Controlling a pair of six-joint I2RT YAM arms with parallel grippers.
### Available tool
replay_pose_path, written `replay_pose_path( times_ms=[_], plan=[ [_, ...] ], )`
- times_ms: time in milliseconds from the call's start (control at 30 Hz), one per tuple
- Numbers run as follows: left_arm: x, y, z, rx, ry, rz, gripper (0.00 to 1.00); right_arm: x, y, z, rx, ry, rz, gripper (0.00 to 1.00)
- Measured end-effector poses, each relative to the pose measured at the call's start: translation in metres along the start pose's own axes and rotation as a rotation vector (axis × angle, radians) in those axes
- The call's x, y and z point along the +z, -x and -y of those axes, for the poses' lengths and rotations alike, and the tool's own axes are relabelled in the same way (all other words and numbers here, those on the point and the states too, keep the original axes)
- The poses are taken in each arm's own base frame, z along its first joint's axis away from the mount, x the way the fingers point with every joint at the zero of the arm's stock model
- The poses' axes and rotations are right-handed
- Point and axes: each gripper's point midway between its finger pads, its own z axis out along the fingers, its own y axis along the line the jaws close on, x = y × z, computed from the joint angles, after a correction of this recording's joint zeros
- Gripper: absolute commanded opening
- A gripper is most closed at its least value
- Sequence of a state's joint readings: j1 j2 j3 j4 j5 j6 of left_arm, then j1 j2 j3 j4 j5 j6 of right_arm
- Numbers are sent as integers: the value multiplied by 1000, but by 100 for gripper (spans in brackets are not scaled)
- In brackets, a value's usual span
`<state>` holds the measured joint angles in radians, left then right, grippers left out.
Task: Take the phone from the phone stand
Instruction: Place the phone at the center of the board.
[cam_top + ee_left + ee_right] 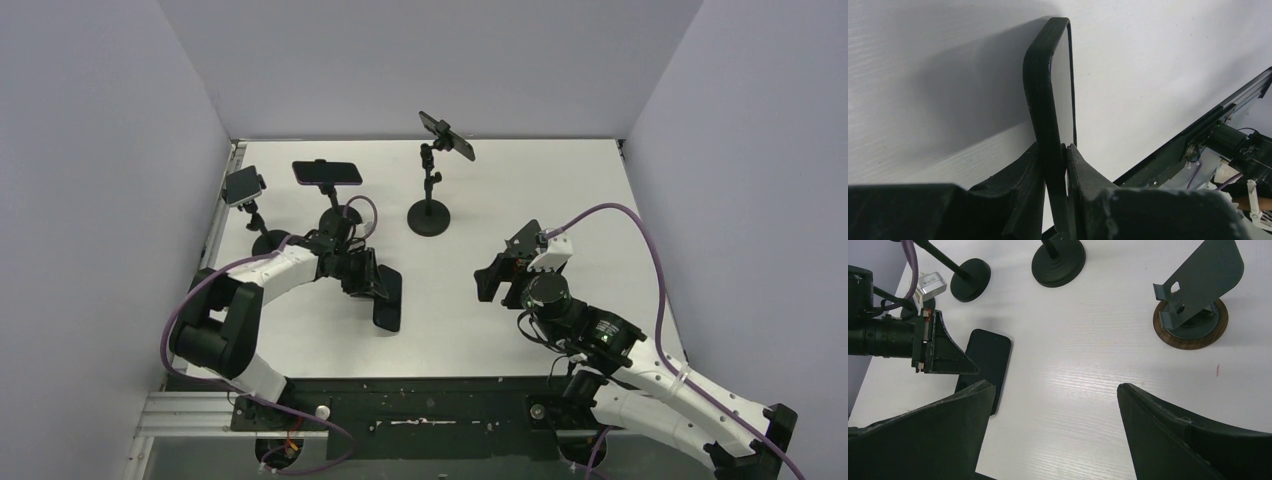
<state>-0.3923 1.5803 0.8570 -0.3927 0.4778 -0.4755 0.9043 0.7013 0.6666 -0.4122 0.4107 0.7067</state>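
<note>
The white bench (570,190) carries a tall stand (429,217) on a round black base toward 12 o'clock of its middle. Two shorter stands, one (327,195) nearer the middle and one (268,241) by the edge, sit at 10 o'clock. A dark phone (388,305) rests at 8 o'clock, flat or tipped I cannot tell, and a metal stand (1205,277) on a wooden disc sits near 3 o'clock.

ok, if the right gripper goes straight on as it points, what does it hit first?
Likely bare table: the right gripper, jaws open, frames only tabletop in its wrist view. The phone sits left of that line, empty stand upper right.
</note>
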Motion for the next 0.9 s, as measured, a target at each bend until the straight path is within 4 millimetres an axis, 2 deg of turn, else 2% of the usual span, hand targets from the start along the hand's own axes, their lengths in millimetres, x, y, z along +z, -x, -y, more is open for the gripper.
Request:
replay_pose_path(
  times_ms=[300, 900],
  plan=[
    [3, -4, -15, -19, 43, 22, 29, 0, 0, 0, 0, 0, -1, 100],
    [-6, -13, -38, -28, 145, 27, 41, -1, -2, 7, -8, -29, -6, 100]
  ],
)
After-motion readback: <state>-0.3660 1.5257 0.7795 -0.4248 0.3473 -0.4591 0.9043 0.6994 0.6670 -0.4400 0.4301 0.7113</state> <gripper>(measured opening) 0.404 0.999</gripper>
